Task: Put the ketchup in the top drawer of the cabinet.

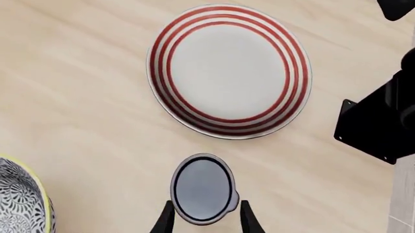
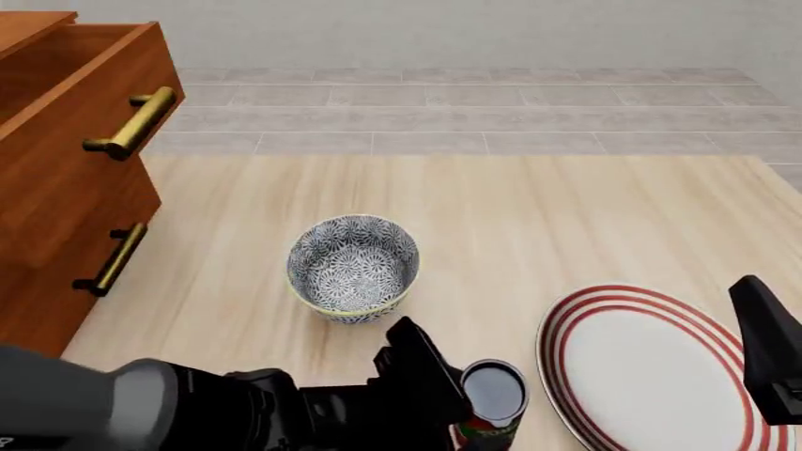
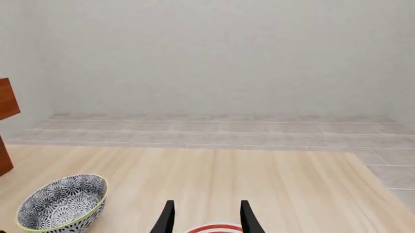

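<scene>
The ketchup (image 1: 202,189), a red can with a dark grey glossy top, stands on the table next to the striped plate; it also shows in the front view (image 2: 493,399). My left gripper (image 1: 205,208) is open, with one finger on each side of the can, close to its sides. The cabinet (image 2: 56,216) stands at the far left. Its top drawer (image 2: 88,75) is pulled out, brass handle (image 2: 131,122) facing the table. My right gripper (image 3: 206,212) is open and empty, above the plate's near edge.
A white plate with red rings (image 2: 652,371) lies right of the ketchup. A grey patterned bowl (image 2: 353,268) stands between the ketchup and the cabinet. The lower drawer front (image 2: 113,258) is closed. The right arm's black body (image 2: 767,348) hangs over the plate's right edge.
</scene>
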